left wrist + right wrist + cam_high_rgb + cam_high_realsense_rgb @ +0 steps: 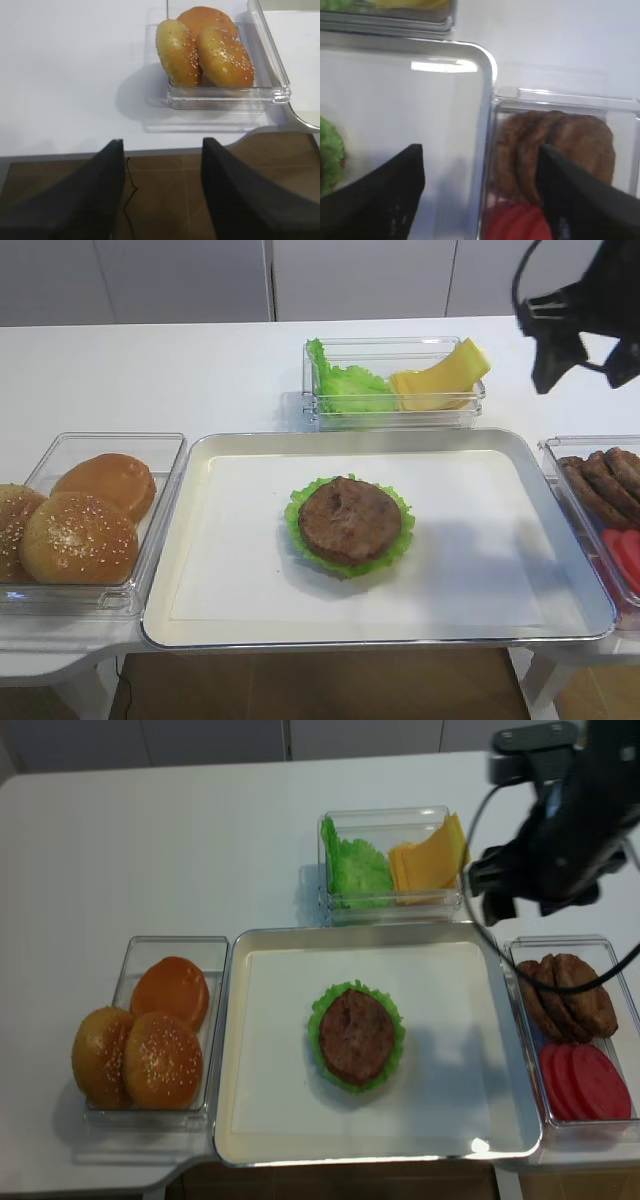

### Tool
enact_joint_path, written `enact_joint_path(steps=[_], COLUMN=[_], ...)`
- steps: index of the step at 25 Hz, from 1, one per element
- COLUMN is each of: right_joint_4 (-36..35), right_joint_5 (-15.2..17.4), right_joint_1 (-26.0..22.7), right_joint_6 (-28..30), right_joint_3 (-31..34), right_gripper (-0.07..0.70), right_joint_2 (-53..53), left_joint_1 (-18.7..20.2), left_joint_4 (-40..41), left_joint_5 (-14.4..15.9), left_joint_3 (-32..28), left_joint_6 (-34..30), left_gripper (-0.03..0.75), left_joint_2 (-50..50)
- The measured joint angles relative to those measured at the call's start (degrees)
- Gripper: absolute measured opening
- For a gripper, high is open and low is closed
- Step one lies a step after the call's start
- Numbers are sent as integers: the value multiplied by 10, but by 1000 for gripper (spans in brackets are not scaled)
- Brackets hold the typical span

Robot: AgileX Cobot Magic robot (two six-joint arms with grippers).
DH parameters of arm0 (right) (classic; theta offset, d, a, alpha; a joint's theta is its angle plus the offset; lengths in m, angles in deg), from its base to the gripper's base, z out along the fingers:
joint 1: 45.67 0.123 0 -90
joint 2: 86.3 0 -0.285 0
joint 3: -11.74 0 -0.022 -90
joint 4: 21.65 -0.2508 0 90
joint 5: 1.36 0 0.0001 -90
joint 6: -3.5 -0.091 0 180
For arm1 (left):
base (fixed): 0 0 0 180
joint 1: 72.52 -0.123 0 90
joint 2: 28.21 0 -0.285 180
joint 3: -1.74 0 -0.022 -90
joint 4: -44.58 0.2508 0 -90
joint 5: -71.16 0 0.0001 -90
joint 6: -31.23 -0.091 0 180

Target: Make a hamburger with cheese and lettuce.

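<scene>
Plainly, hamburger (349, 523) and cheese (440, 377) bear no labels.

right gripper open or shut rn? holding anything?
Open and empty. In the right wrist view the right gripper has its jaws spread wide, with only the tray, the patties and the red slices visible between them.

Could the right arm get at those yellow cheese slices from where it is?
Probably yes. The right gripper hangs open just beside the open-topped box holding the cheese, with nothing between them.
</scene>
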Motion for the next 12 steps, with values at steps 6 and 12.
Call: enact_joint_path(steps=[6,12], right_joint_4=[-13,-13], right_joint_5=[16,22], right_joint_1=[-92,-115], right_joint_6=[19,28], right_joint_3=[46,140], right_gripper=[519,488], right_joint_2=[-56,-162], left_joint_1=[0,0], left_joint_4=[0,0], left_joint_5=[0,0], left_joint_3=[0,0], left_joint_6=[0,0], left_gripper=[370,370], left_joint_2=[0,0])
